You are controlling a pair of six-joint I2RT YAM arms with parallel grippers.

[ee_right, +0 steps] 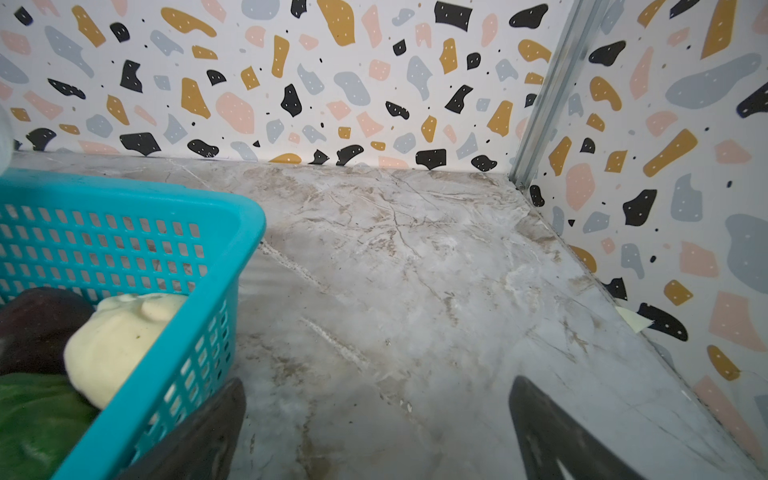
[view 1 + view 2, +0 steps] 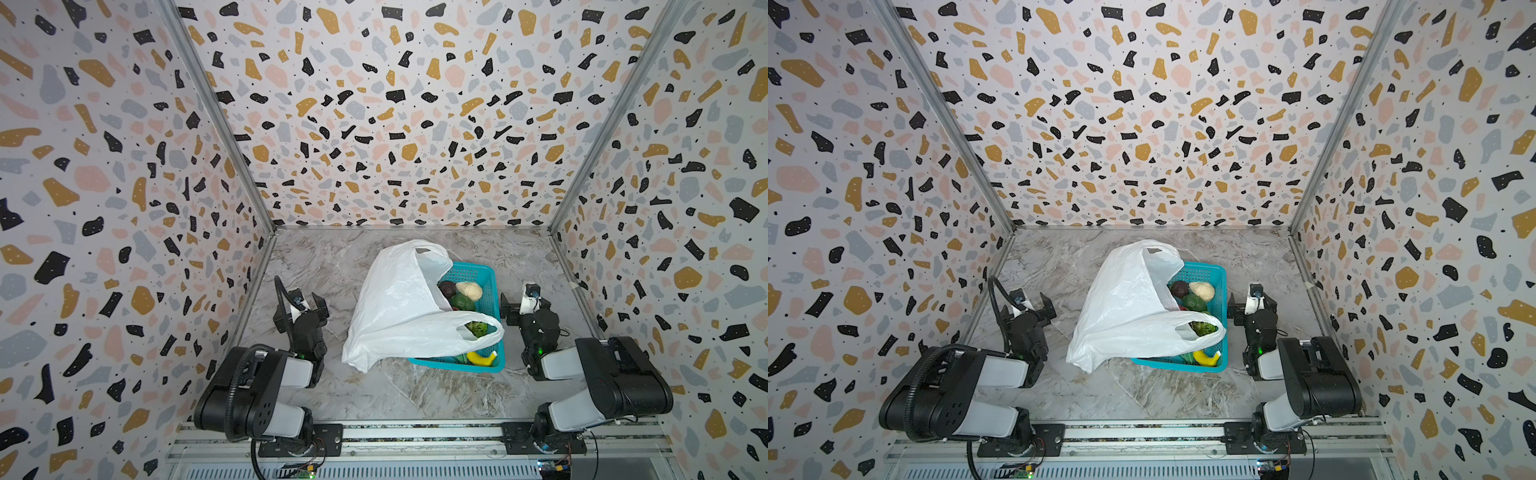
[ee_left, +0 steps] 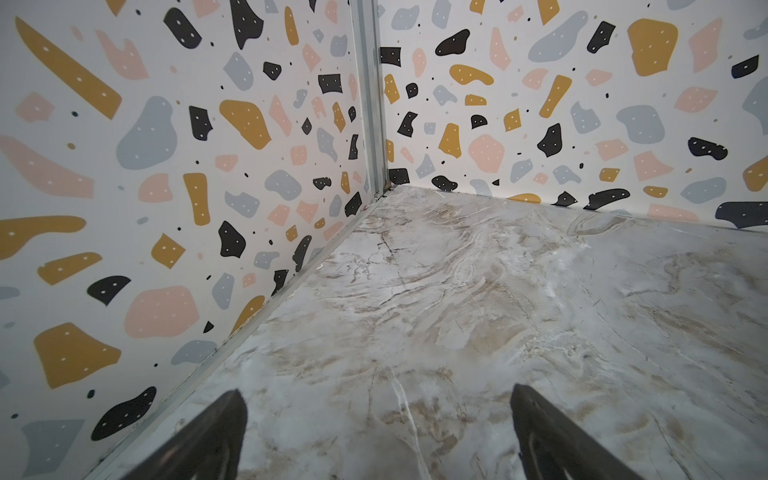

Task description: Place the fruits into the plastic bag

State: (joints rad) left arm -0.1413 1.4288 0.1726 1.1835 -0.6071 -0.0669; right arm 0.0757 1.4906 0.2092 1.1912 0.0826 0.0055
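The bag (image 2: 395, 307) lies crumpled over the basket's (image 2: 478, 270) left half, one handle loop draped across it; the fruits sit in the basket: maroon ball (image 2: 447, 289), cream lump (image 2: 469, 291) and green piece (image 2: 463, 302) at its far end, banana (image 2: 482, 358) at its near edge; the left gripper (image 2: 307, 301), spread wide and holding nothing, is left of the basket and the bag; the right gripper (image 2: 519, 297), equally spread, holding nothing, is just right of the basket.
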